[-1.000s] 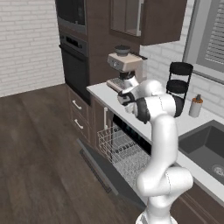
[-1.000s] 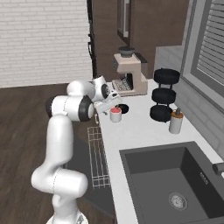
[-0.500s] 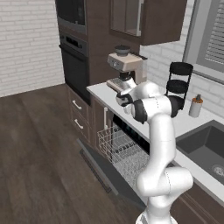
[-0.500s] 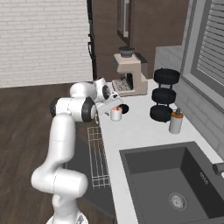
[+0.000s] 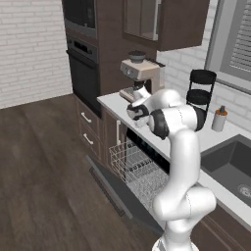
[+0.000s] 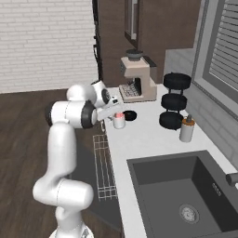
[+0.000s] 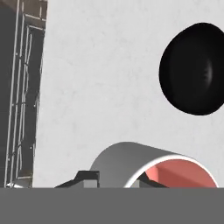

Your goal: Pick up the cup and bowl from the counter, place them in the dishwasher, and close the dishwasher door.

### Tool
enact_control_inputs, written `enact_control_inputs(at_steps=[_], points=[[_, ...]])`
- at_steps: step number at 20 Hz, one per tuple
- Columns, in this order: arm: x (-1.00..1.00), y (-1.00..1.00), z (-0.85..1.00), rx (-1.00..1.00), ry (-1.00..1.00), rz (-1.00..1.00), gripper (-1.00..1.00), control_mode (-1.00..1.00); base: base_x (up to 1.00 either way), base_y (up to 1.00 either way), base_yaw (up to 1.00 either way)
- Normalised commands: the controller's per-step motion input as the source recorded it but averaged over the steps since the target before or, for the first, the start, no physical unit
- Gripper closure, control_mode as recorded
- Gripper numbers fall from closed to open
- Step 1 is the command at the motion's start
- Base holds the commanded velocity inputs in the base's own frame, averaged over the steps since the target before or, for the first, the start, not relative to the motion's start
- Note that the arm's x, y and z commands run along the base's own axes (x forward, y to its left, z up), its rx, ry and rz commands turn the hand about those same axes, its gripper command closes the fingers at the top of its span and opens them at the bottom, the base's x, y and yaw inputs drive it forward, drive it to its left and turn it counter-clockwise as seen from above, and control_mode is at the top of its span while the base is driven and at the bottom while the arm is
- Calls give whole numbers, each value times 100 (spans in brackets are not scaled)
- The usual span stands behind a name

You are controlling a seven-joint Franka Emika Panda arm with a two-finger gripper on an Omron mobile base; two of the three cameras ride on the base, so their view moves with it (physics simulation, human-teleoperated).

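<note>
At the near edge of the counter, above the open dishwasher, the hand sits level with the cup and right against it in the right base view. Hand view: the cup lies at the bottom of the frame, grey wall and red inside visible, with the two dark fingertips rising on either side of its near wall; whether the pads press on the wall or stand just off it cannot be told, so grip state is undetermined. The cup stands upright on the counter, close to the counter's front edge. The bowl rests just beside the cup, on the side towards the espresso machine; in the hand view the bowl is apart from the cup, with bare counter between. The dishwasher door is folded down flat, and the pale wire rack is pulled out over it. Further along the counter stand a three-tier black stand, a pump bottle and the dark sink.
</note>
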Motion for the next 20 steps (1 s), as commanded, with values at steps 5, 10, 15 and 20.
enact_control_inputs(at_steps=[5,10,15,20], points=[[-100,98,30,0,-9,-4,100,-100,0,0,0],[-94,98,-1,0,-3,0,100,-100,0,0,0],[-45,72,-83,-1,2,0,100,-100,0,0,0],[33,17,-92,-14,0,6,100,-100,0,0,0]])
